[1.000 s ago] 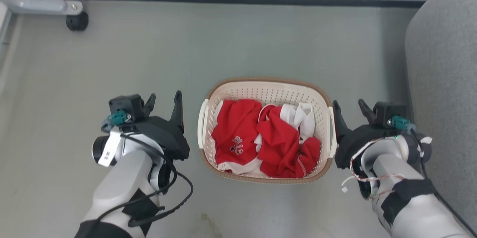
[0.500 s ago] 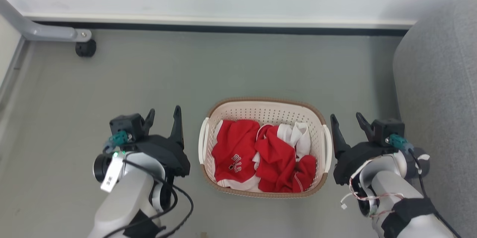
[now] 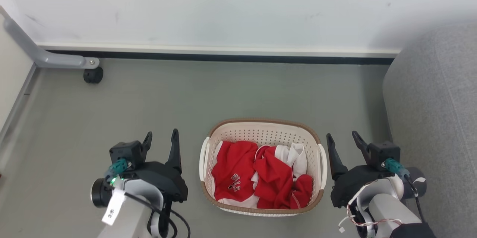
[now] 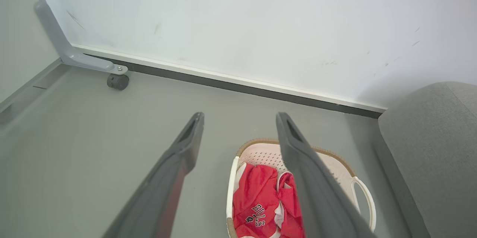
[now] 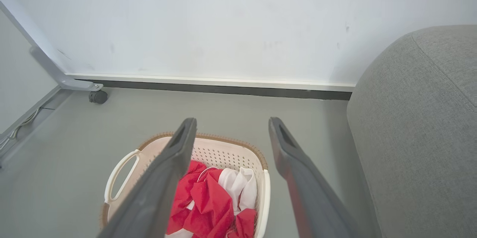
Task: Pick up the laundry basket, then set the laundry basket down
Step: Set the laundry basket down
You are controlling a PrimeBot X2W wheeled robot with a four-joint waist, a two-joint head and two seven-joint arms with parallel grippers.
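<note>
Two grippers, head view: the left gripper and the right gripper flank the laundry basket. Both sets of fingers are spread and point to 12 o'clock, and neither touches the basket.
Basket position, head view: it stands on the grey floor at lower centre and holds red and white clothes. Its long axis runs from 9 to 3 o'clock.
Key relation, head view: the basket lies at 3 o'clock of the left gripper and at 9 o'clock of the right gripper. The right inner finger is just beside the right handle; the left inner finger stands a little further from the left handle. Judgement: the right arm is nearer, and a lift calls for both to move inward onto the handles.
Left wrist view: the left gripper has its fingers spread with nothing between them. The basket sits at 5 o'clock, partly behind the finger on that view's right.
Right wrist view: the right gripper has its fingers spread and empty. The basket sits at 7 o'clock, partly behind the finger on that view's left.
Hidden or unclear: how high the fingers stand relative to the handles cannot be told. The bottom edge of both wrist views cuts off the basket's near end.
Risk, judged: the grey sofa lies close at 3 o'clock of the right arm.
</note>
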